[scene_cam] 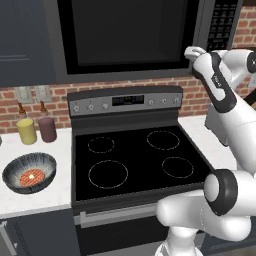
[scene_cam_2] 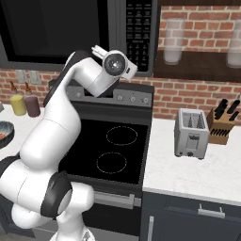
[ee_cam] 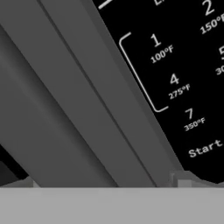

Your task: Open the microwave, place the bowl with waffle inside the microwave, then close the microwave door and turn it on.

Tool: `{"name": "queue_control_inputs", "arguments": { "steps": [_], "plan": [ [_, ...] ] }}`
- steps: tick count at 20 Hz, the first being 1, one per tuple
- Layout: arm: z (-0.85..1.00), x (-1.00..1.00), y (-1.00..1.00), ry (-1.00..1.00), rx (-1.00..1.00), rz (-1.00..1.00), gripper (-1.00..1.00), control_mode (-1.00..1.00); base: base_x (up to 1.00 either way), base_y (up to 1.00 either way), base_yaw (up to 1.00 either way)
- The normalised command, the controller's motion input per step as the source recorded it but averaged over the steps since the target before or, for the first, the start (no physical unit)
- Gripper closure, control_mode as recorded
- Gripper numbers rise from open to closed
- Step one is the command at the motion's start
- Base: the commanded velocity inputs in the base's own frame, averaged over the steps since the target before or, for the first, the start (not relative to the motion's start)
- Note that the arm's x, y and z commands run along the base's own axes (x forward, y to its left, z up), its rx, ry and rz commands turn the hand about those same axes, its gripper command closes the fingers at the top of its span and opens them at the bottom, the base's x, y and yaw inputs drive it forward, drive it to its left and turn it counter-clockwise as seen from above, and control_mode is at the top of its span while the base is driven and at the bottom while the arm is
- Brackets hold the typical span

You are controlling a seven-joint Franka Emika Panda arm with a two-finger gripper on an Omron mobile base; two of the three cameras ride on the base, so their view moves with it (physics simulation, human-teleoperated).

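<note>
The robot arm (scene_cam: 220,130) is showing smooth, glossy white shells over thick, rounded links. Dark, near-black bands are ringing its joints; one wide band is wrapping the big elbow (scene_cam: 226,192) in the left base view, and another is circling the lower link (scene_cam_2: 55,194) in the right base view. A black strip with small pale lettering, too small to read, is running along the forearm (scene_cam: 218,82). The wrist end (scene_cam_2: 114,64) is showing a round grey cap with a pale centre.
</note>
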Motion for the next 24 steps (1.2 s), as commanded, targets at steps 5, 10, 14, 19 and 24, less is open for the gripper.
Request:
{"name": "queue_control_inputs", "arguments": {
  "steps": [5,10,14,19,24],
  "plan": [
    [0.0,0.38,0.0,0.0,0.0,0.0,1.0,-1.0,0.0,0.0,0.0],
    [0.0,0.05,0.0,0.0,0.0,-0.01,1.0,-1.0,0.0,0.0,0.0],
    [0.0,-0.37,0.14,0.0,0.0,0.03,1.0,-1.0,0.0,0.0,0.0],
    [0.0,-1.0,0.42,0.0,-0.01,0.18,1.0,-1.0,0.0,0.0,0.0],
    [0.0,-1.0,0.59,0.02,-0.04,0.2,1.0,-1.0,0.0,0.0,0.0]
  ]
}}
